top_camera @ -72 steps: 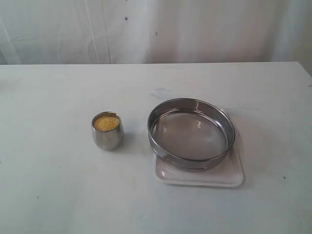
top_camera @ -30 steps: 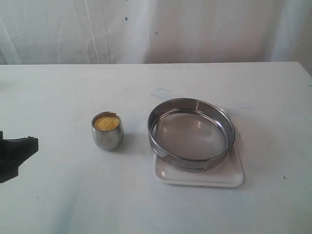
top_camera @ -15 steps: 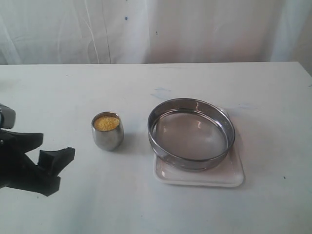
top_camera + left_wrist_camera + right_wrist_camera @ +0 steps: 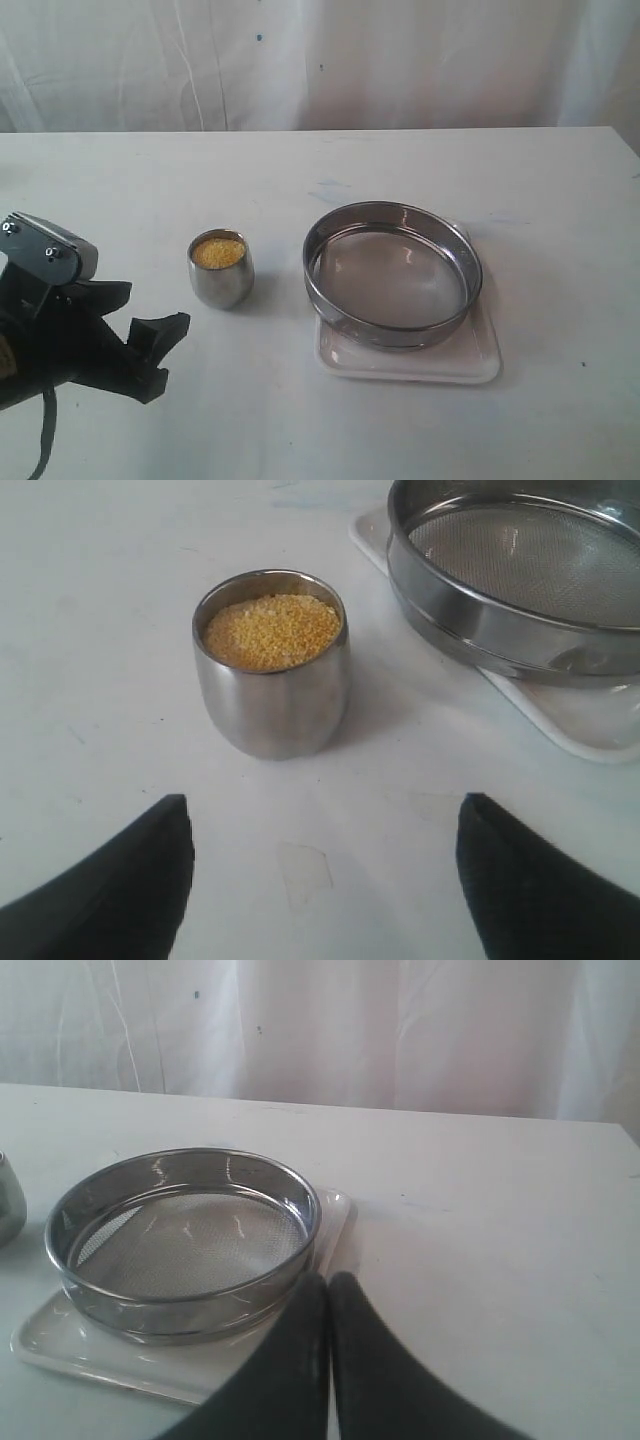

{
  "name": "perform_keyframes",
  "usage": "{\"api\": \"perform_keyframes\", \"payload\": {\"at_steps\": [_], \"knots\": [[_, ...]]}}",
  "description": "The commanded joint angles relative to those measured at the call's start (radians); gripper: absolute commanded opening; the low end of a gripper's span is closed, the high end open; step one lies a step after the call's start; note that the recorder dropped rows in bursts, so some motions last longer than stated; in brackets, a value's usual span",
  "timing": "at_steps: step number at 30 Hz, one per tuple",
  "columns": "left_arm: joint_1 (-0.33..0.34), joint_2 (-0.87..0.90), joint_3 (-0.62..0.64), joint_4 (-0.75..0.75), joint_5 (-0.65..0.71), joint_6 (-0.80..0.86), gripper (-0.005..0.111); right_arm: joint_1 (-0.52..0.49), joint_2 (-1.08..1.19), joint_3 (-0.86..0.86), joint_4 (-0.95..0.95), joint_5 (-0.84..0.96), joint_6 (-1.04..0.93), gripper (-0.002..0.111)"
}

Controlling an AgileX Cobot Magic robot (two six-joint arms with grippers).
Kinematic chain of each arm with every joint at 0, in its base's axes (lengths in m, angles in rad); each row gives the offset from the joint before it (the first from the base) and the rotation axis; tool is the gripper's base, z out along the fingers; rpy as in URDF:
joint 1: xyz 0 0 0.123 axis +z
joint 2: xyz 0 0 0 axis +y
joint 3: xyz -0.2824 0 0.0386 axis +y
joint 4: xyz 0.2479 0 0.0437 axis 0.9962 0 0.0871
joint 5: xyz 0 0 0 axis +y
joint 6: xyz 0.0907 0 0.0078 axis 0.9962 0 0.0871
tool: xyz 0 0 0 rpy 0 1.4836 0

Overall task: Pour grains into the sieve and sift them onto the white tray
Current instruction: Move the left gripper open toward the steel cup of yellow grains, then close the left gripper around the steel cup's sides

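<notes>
A small steel cup (image 4: 221,272) filled with golden-yellow grains (image 4: 218,252) stands left of the sieve (image 4: 392,276). The sieve rests, with nothing in it, on the white tray (image 4: 472,362). My left gripper (image 4: 158,305) is open, low at the left, a short way from the cup and not touching it. In the left wrist view the cup (image 4: 272,708) and its grains (image 4: 272,631) sit ahead of the left gripper (image 4: 324,802), beside the sieve (image 4: 520,632) and tray (image 4: 592,723). My right gripper (image 4: 328,1278) is shut and holds nothing, close to the sieve (image 4: 185,1232) and tray (image 4: 336,1210). It is out of the exterior view.
The white table (image 4: 320,170) runs back to a white curtain (image 4: 320,60). The cup's side (image 4: 8,1200) shows at the edge of the right wrist view.
My left arm has come in from the left edge and moved right toward the cup, its jaws opening on the way. Cup, sieve and tray have not moved.
</notes>
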Motion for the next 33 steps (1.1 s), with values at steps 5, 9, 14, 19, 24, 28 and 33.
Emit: {"api": "perform_keyframes", "payload": {"at_steps": [5,9,14,19,24,28,33], "knots": [[-0.005,0.142,-0.037,-0.014,-0.105,0.006,0.091,0.004,-0.006,0.005,0.002,-0.013,0.000,0.000],[-0.005,0.225,-0.095,-0.014,-0.117,0.006,0.096,0.004,-0.006,0.005,0.002,-0.013,0.000,0.000],[-0.005,0.312,-0.164,-0.055,-0.121,0.006,0.096,0.004,-0.006,0.005,0.002,-0.013,0.000,0.000],[-0.005,0.377,-0.212,-0.055,-0.130,0.006,0.096,0.004,-0.006,0.005,0.002,-0.013,0.000,0.000],[-0.005,0.429,-0.235,-0.057,-0.190,0.006,0.096,0.004,-0.006,0.005,0.002,-0.013,0.000,0.000],[-0.005,0.444,-0.235,-0.071,-0.236,0.006,0.096,0.004,-0.006,0.005,0.002,-0.013,0.000,0.000],[-0.005,0.473,-0.235,-0.086,-0.279,0.014,0.096,0.004,-0.006,0.005,0.002,-0.013,0.000,0.000]]}}
